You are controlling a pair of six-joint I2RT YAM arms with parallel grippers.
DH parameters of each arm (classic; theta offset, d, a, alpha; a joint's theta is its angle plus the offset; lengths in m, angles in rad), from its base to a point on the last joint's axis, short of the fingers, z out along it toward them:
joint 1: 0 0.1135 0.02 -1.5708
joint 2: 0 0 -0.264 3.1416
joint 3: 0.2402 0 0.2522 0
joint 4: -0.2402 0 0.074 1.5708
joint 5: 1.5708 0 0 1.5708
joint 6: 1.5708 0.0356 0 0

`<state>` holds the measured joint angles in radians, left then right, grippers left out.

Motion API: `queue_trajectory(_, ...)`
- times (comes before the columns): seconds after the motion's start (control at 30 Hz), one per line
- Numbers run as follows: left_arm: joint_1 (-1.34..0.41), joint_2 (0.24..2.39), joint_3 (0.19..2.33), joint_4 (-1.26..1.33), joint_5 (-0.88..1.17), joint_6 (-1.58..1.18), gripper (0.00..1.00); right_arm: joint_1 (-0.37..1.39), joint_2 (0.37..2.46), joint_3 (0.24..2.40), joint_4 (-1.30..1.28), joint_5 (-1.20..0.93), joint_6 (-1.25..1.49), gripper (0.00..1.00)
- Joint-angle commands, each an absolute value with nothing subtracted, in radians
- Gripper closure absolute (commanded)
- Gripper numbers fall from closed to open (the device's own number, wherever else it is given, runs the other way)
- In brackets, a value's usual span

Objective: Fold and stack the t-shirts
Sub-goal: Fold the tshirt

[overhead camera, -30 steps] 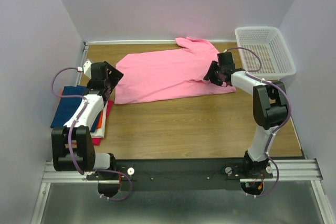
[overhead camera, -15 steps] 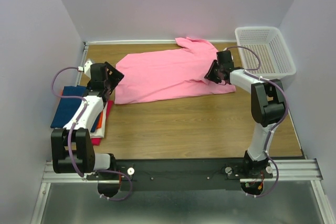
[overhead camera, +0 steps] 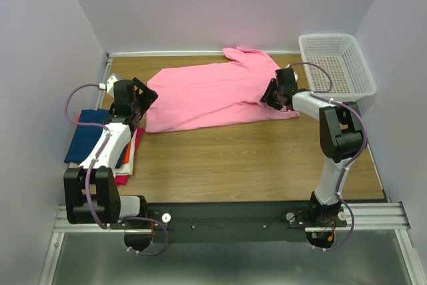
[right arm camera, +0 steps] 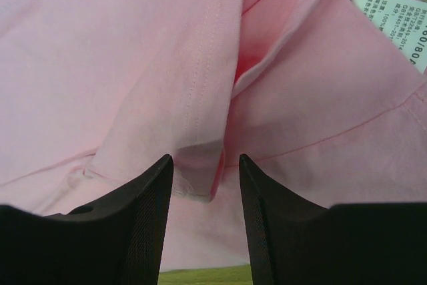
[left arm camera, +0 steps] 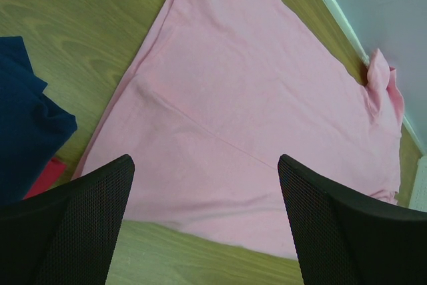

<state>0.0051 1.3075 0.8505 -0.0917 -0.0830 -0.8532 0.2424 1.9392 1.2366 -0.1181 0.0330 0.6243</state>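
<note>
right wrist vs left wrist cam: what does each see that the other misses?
Only right wrist: the white care label and a close look at a stitched fold of the pink t-shirt lying between the fingers of the right tool, which stand apart.
Only left wrist: the dark blue shirt, a red one peeking out beside it, and the open left tool.
Both: the pink t-shirt, with some of the wooden table around it.

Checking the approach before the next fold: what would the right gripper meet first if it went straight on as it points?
The right gripper would likely meet the pink t-shirt first: a folded edge lies just ahead between its open jaws.
</note>
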Motion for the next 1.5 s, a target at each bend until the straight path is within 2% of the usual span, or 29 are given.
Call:
queue_trajectory(0.0, 0.003, 1.281, 0.854, -0.08, -0.066, -0.83, 0.05, 0.249, 1.947, 1.236, -0.058, 0.023, 0.643, 0.49)
queue_trajectory(0.13, 0.003, 1.282, 0.859, -0.078, -0.064, -0.828, 0.05, 0.249, 1.968, 1.267, -0.054, 0.006, 0.653, 0.52)
queue_trajectory(0.37, 0.003, 1.29, 0.871, -0.083, -0.064, -0.819, 0.05, 0.248, 2.017, 1.344, -0.052, -0.04, 0.653, 0.77)
queue_trajectory(0.43, 0.002, 1.295, 0.876, -0.084, -0.064, -0.818, 0.05, 0.249, 2.034, 1.361, -0.054, -0.052, 0.655, 0.79)
queue_trajectory(0.73, 0.003, 1.324, 0.9, -0.084, -0.043, -0.808, 0.06, 0.249, 2.134, 1.511, -0.055, -0.1, 0.657, 0.79)
queue_trajectory(0.9, 0.003, 1.328, 0.905, -0.089, -0.022, -0.792, 0.06, 0.249, 2.16, 1.581, -0.058, -0.101, 0.637, 0.72)
queue_trajectory(1.03, 0.003, 1.316, 0.899, -0.092, -0.015, -0.782, 0.06, 0.247, 2.065, 1.542, -0.069, -0.016, 0.6, 0.67)
queue_trajectory(1.17, -0.028, 1.301, 0.87, -0.083, -0.005, -0.782, 0.06, 0.247, 1.956, 1.43, -0.071, 0.043, 0.569, 0.57)
queue_trajectory(1.47, -0.029, 1.249, 0.88, -0.11, 0.063, -0.694, 0.07, 0.258, 1.894, 1.27, -0.074, 0.034, 0.548, 0.62)
